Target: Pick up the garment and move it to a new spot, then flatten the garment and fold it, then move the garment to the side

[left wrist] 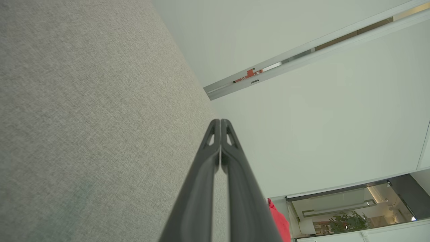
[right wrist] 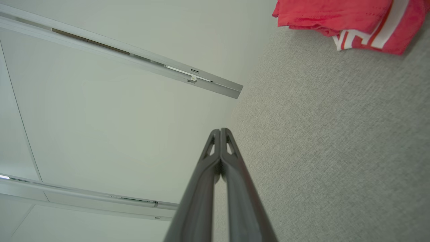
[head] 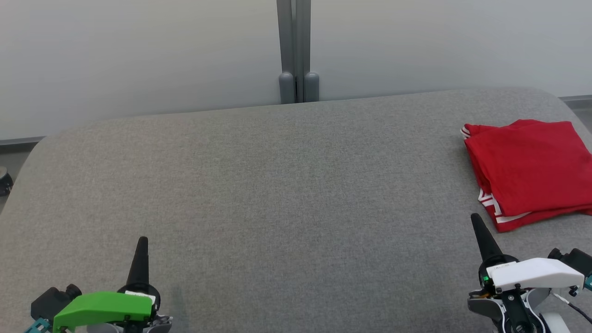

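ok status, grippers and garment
Left gripper shut, empty. Right gripper shut, empty, near the garment. Garment red, folded, on the table's right side. Nothing in the way.

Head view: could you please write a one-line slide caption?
Folded red garment lies at the right of the grey surface; left gripper and right gripper sit shut and empty.

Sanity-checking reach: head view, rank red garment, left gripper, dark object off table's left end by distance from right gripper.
From the right gripper:
1. red garment, just ahead, at the right end of the table.
2. left gripper, across at the near left.
3. dark object, past the left end.
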Motion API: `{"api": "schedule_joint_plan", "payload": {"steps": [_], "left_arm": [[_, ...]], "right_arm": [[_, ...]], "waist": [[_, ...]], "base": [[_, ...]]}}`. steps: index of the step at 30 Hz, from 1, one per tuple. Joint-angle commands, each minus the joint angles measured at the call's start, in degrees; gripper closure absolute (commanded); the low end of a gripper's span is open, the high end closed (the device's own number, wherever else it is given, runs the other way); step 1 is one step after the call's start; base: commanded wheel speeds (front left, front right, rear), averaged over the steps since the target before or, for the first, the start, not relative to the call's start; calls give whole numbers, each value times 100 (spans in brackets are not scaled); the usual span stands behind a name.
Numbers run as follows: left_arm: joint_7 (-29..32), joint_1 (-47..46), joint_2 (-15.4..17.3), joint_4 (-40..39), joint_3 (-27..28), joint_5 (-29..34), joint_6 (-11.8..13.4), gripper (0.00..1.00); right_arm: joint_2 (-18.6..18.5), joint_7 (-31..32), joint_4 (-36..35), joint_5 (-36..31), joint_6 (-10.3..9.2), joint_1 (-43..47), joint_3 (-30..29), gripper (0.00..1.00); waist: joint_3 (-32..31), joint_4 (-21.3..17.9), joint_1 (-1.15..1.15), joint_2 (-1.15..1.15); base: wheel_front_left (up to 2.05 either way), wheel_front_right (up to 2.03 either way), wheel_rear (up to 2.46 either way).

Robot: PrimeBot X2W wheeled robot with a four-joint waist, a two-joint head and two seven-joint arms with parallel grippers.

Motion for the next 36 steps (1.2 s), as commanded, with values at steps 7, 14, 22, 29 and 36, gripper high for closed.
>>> {"api": "schedule_joint_plan", "payload": {"steps": [7,14,22,29,36], "left_arm": [[123,-220,50,17,127,-457,-85,100],[216,-297,45,48,214,-796,-127,100],[323,-370,36,83,299,-1151,-173,100],[407,-430,29,118,378,-1439,-214,100],[502,-497,21,150,450,-1716,-255,100]], "right_arm": [[12,137,5,420,3,-184,-100,100],[30,231,30,735,3,-245,-165,100],[55,334,56,1069,3,-294,-236,100],[75,408,78,1344,3,-342,-293,100],[96,496,103,1603,3,-373,-351,100]], "waist": [[34,-1,0,0],[67,-2,0,0],[103,-4,0,0],[134,-5,0,0],[167,-6,0,0]], "base": [[0,0,0],[0,0,0],[0,0,0],[0,0,0],[0,0,0]]}}
